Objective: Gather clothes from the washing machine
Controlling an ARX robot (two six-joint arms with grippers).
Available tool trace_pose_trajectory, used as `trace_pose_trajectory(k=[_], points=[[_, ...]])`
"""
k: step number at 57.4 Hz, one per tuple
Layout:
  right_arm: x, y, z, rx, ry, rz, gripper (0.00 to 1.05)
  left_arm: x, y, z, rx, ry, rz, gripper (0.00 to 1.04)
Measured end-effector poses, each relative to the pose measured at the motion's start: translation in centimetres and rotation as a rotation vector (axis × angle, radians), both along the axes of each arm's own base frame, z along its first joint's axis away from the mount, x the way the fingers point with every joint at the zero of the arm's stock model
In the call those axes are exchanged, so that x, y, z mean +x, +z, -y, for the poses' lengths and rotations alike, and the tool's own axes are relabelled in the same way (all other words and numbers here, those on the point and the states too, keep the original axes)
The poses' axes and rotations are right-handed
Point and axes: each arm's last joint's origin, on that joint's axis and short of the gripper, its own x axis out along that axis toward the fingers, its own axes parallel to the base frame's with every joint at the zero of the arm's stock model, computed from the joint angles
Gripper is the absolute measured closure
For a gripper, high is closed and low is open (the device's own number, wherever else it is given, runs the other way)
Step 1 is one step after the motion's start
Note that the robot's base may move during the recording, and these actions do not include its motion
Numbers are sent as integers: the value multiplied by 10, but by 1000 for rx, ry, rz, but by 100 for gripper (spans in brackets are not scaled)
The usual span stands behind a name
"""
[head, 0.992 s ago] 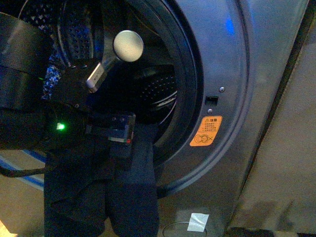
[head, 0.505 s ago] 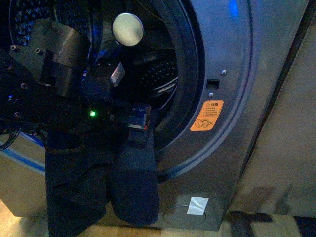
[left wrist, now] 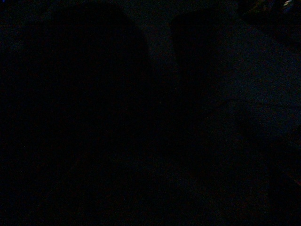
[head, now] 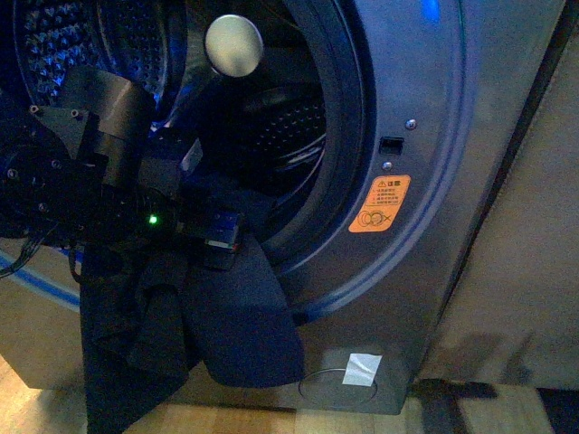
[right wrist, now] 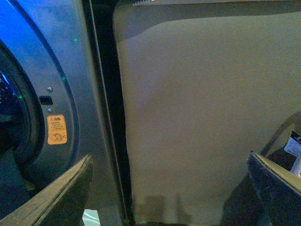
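Left arm [head: 90, 172]: black boxy housings, small screws, green LED [head: 153, 219], black cable [head: 27, 246], bluish wrist module [head: 222, 226]. Right gripper [right wrist: 169, 155] fingers [right wrist: 61, 195]: dark, pale-edged wedges.

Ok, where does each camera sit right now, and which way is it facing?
Front view: on the body between the arms, facing the grey metallic front-loading washing machine; the black left arm reaches to the limp dark navy garment hanging out of the porthole.
Left wrist view: dark, nothing readable.
Right wrist view: on the right wrist, facing the machine's front and a beige panel beside it; the open right gripper frames the picture.
Shared: front and right wrist views both show the orange warning sticker.
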Motion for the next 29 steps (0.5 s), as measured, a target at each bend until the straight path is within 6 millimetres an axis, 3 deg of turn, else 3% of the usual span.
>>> trace_pose_trajectory(k=[13,29], points=[[0,0,0,0,0,0,7,1,0,-8,53,-3,-18,7],[0,0,0,0,0,0,7,-6,4,-8,55,-28,5,49]])
